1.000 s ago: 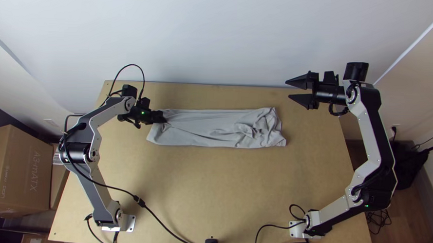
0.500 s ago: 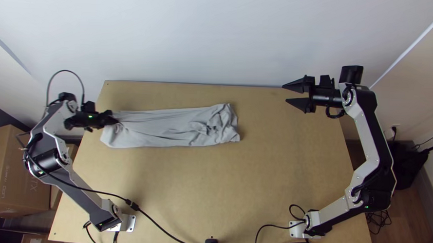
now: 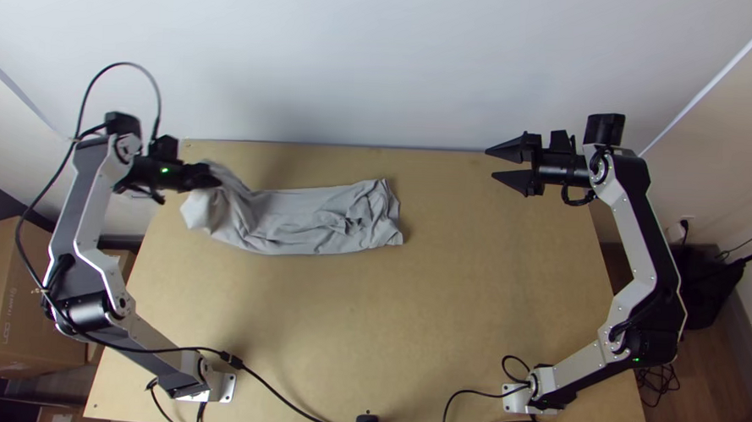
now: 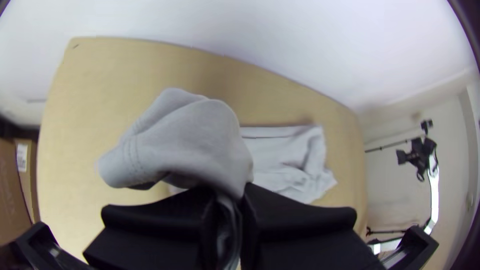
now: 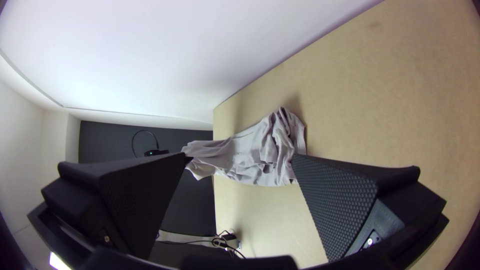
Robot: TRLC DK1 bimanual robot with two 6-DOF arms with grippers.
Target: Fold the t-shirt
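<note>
The left hand, clamped on the left end of the gray T-shirt, lifted it after dragging the strip leftward across the wooden surface, likely starting an inward fold; the right hand hung open, well apart.

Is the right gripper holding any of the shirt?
No, the right gripper is open with nothing between its fingers, clear of the t-shirt.

table right of t-shirt: free | left end: left gripper blocks
</note>
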